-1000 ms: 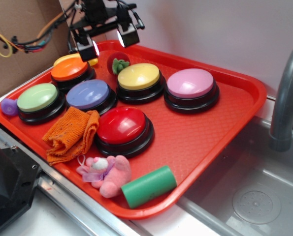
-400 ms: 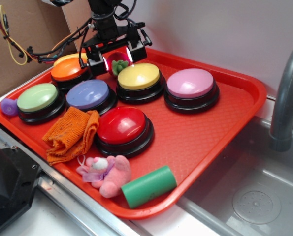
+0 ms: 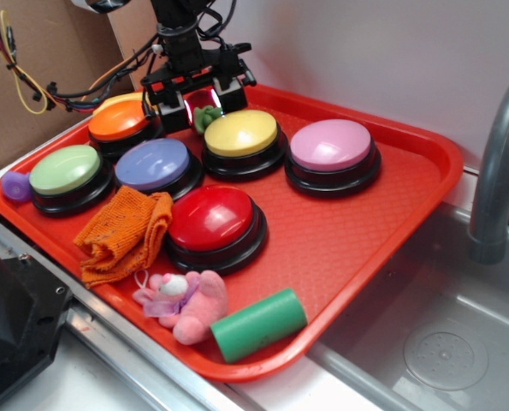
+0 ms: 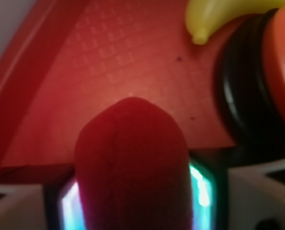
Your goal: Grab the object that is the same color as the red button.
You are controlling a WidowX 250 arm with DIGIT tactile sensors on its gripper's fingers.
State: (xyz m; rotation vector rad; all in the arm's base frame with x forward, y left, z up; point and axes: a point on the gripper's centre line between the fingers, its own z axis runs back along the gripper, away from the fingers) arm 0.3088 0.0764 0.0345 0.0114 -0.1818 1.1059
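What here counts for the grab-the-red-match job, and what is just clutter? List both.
In the job:
- red toy fruit, between the gripper fingers
- red button, the colour reference

Lying about:
- orange button, green button, blue button, yellow button, pink button
- orange cloth
- pink plush toy
- green cylinder
- yellow toy banana

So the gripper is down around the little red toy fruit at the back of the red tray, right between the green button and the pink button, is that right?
Not quite. The gripper is down around the small red toy fruit with the green leafy top at the back of the red tray, but it sits between the orange dome button and the yellow dome button, not the green and pink ones. The exterior view shows this.
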